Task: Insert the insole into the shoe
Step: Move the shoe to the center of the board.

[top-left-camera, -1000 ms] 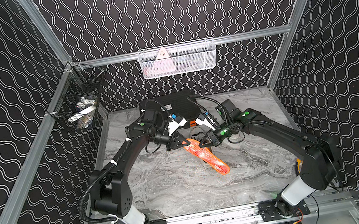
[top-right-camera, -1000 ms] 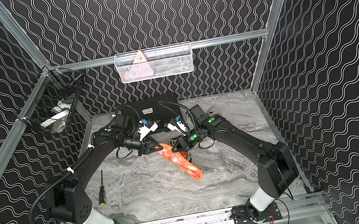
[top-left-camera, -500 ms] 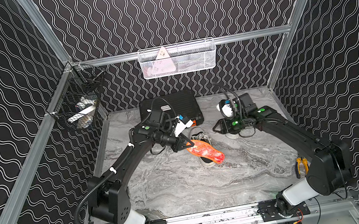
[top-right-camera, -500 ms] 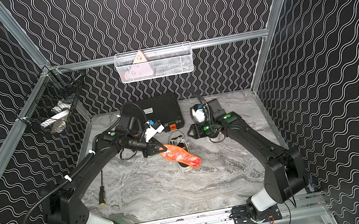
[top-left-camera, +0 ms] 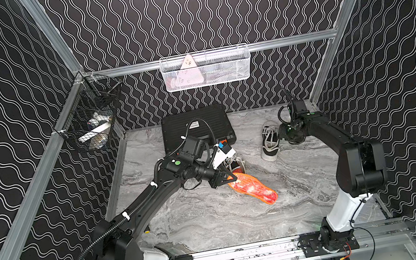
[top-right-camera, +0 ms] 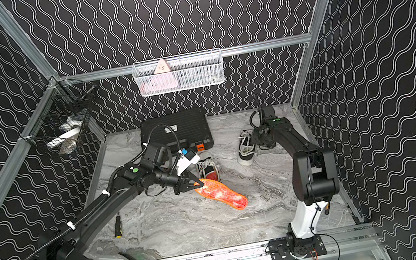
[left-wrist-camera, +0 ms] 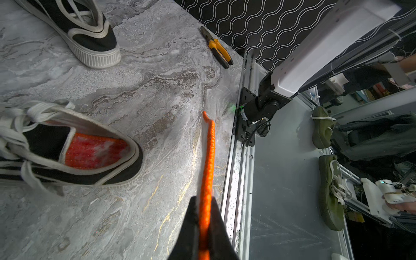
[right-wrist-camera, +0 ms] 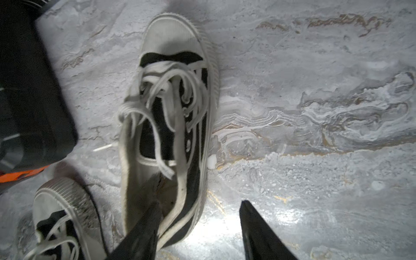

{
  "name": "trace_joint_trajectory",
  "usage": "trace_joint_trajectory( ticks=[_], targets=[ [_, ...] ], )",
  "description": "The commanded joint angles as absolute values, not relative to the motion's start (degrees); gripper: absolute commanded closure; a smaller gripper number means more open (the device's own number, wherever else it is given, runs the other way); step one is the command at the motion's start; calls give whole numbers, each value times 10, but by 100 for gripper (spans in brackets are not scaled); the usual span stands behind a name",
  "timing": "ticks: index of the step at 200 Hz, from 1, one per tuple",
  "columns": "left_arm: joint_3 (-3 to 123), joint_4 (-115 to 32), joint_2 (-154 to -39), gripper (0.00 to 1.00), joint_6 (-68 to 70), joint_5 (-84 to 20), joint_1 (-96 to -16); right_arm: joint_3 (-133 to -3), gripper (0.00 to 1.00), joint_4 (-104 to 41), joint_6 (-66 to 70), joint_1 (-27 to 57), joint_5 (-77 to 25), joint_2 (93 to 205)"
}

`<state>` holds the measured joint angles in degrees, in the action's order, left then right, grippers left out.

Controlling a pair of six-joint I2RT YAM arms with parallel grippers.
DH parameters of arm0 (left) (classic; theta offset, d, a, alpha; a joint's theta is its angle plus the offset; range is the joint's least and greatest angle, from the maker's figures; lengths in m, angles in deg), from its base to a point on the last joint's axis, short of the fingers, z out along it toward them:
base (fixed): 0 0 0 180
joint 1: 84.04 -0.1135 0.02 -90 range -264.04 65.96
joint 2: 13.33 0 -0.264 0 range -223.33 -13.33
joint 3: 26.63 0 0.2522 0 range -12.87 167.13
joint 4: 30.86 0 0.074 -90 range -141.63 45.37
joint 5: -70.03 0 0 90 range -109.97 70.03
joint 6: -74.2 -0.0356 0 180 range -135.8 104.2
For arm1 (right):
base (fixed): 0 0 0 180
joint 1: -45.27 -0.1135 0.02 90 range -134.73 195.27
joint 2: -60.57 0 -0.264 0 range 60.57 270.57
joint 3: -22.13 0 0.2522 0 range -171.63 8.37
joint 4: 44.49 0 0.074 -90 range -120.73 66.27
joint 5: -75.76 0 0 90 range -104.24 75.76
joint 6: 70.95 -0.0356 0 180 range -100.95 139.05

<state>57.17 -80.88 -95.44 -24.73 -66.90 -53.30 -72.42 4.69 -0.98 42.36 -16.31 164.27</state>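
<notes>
Shifted to the far shoe, one of two, the right gripper is spread, seemingly astride its heel; one insole is pinched by the left gripper.

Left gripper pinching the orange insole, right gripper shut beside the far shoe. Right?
Not quite: the right gripper is open. The right wrist view shows its fingers apart, one over the far shoe's heel opening. The left gripper does pinch the orange insole.
</notes>
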Motion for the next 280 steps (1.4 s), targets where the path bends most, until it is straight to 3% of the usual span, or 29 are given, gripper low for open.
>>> trace_joint_trajectory(
  ticks=[1, 30, 68, 98, 146, 177, 204, 218, 256, 280],
  targets=[
    [585, -833, -964, 100, -260, -660, -528, -741, 41, 52, -5, 422, -173, 1664],
    [600, -843, -966, 100, -269, -655, -528, -759, 45, 50, -4, 420, -183, 1703],
    [620, -859, -981, 100, -279, -646, -528, -754, 78, 61, 4, 399, -175, 1717],
    [617, -856, -985, 100, -277, -639, -528, -702, 86, 76, 6, 359, -155, 1667],
    [598, -835, -976, 100, -268, -637, -528, -571, 87, 95, -28, 286, -131, 1536],
    [600, -839, -980, 100, -267, -636, -528, -502, 86, 116, -46, 280, -109, 1486],
    [606, -843, -985, 100, -268, -634, -528, -515, 83, 146, -33, 289, -78, 1471],
    [611, -845, -988, 100, -268, -633, -528, -528, 76, 160, -33, 299, -72, 1471],
    [612, -848, -988, 100, -267, -625, -528, -561, 63, 153, -37, 309, -89, 1452],
    [613, -851, -992, 100, -270, -621, -528, -596, 62, 132, -29, 294, -126, 1443]
  ],
)
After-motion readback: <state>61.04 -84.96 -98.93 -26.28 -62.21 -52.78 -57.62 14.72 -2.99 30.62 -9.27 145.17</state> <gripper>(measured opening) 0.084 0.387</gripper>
